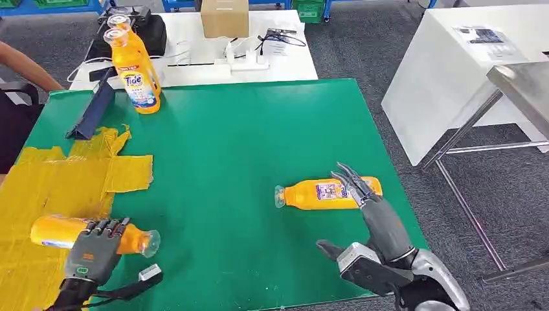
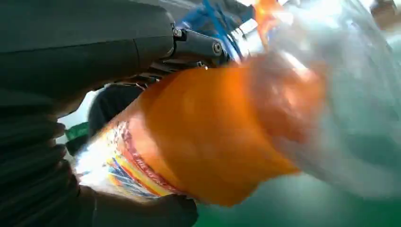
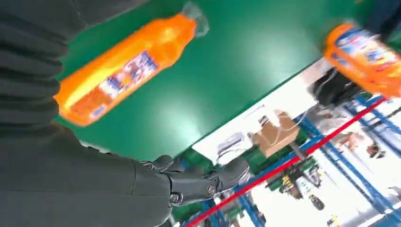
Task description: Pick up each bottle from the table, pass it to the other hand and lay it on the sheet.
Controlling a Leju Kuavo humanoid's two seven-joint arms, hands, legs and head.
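Note:
My left hand (image 1: pixel 90 253) grips an orange bottle (image 1: pixel 55 232) that lies on its side over the yellow sheet (image 1: pixel 65 178), its clear cap (image 1: pixel 150 242) pointing right past the sheet's edge. In the left wrist view this bottle (image 2: pixel 203 137) sits close against the palm. A second orange bottle (image 1: pixel 317 194) lies on the green table (image 1: pixel 233 142) at the right, also seen as the lying bottle (image 3: pixel 118 71). My right hand (image 1: pixel 379 220) is open, fingers (image 1: pixel 353 181) spread over that bottle's base end. Two upright orange bottles (image 1: pixel 133 68) stand at the back left.
A dark folded stand (image 1: pixel 94 110) lies behind the sheet. Beyond the green table is a white table (image 1: pixel 194 65) with a cardboard box (image 1: pixel 224 17) and cables. A person's arm (image 1: pixel 26 65) reaches in at far left. A metal-framed table (image 1: pixel 518 84) stands to the right.

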